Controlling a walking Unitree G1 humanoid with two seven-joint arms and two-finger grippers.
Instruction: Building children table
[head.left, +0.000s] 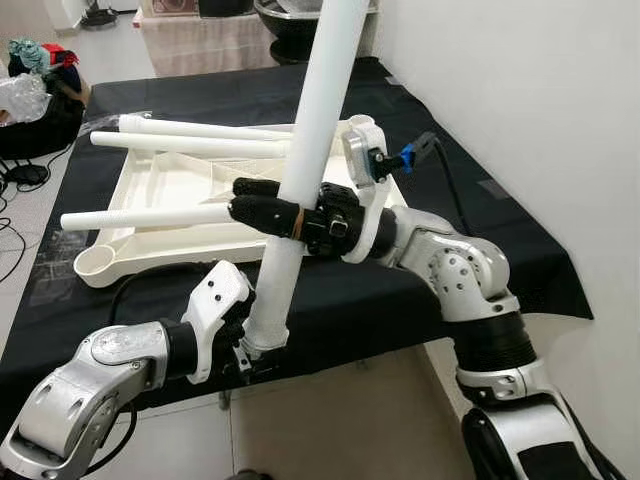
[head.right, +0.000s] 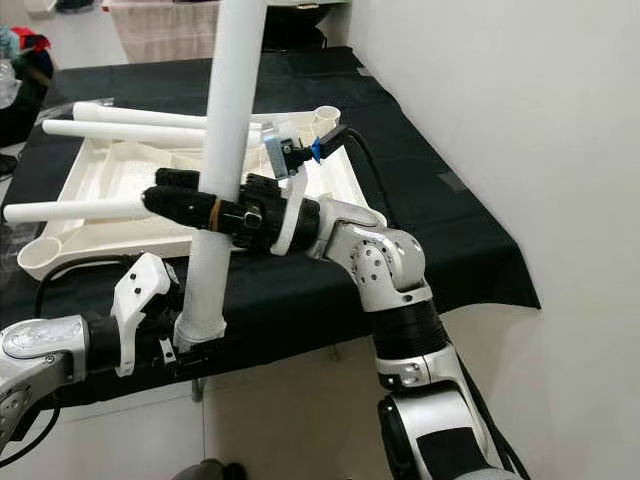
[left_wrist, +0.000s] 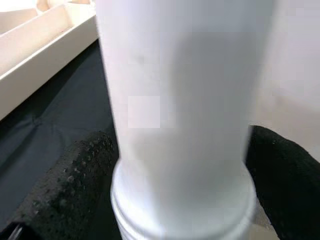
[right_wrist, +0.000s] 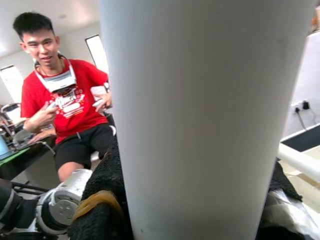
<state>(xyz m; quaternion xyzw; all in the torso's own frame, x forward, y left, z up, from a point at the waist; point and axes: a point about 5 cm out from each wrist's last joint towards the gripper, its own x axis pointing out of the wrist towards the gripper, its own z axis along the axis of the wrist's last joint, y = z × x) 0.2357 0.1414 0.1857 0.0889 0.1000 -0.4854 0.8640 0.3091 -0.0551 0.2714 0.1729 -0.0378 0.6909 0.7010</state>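
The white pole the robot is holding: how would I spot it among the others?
Find the black-covered table with the white upturned tabletop on it. At its front edge, both tools, left tool and right tool, grip one white leg. It alone stands nearly upright; the others lie flat.

You had a plain white table leg (head.left: 318, 140) in black fingers (head.left: 262, 212); the tray-like tabletop (head.left: 150, 190) was cream on a black cloth (head.left: 400, 290); the person's shirt (right_wrist: 65, 100) was red.

Both hands clamped on one white table leg (head.left: 310, 160), tilted upright off the tabletop's (head.left: 400, 290) near edge: right hand (head.left: 262, 210) mid-length, left hand (head.left: 258, 355) at its base.
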